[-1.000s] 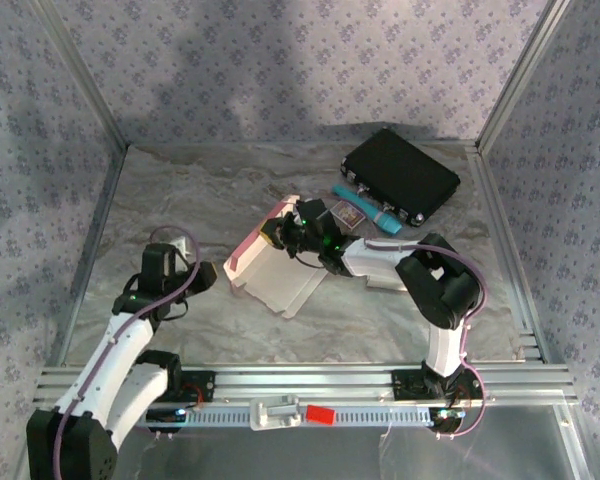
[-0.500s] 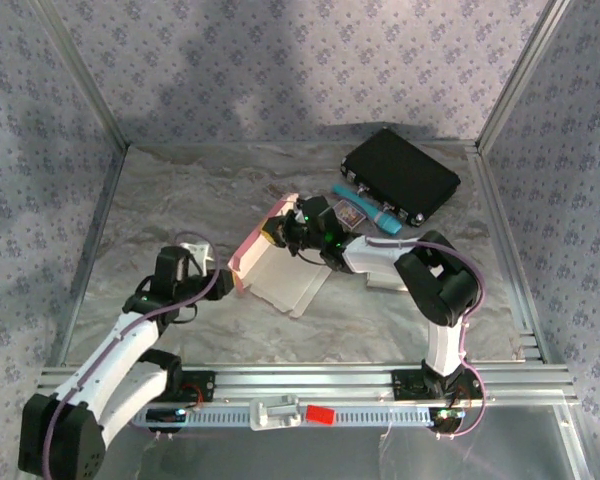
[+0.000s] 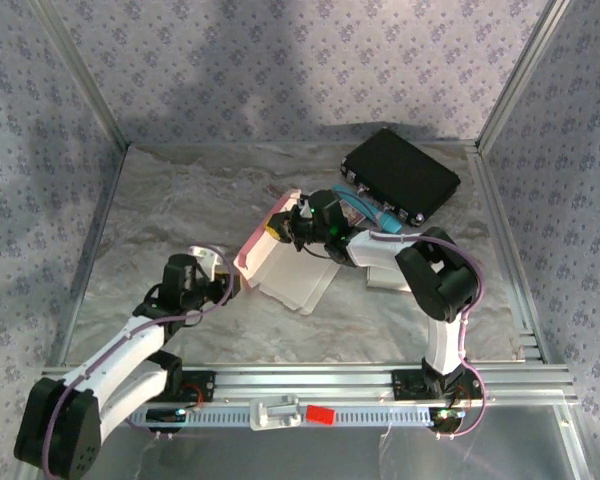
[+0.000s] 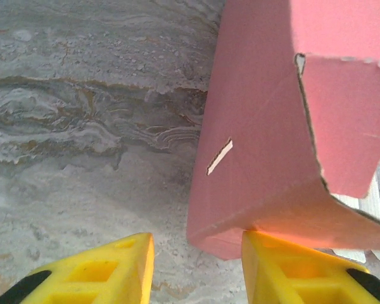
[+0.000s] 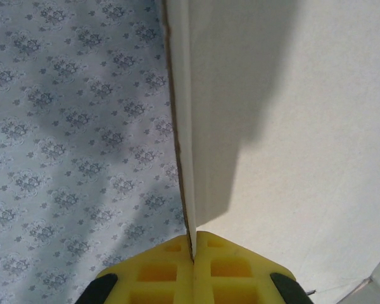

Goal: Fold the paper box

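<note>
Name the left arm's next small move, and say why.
Probably ease the left pincer forward onto the lower corner of the box. Its jaws stand open with that corner just ahead, and the right pincer is shut on a panel edge, steadying the box.

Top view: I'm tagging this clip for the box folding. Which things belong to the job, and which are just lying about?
Job: paper box, pinched by the right gripper; left gripper, open at the box's pink corner.
Lying about: black case; thick blue tube beside it.
</note>
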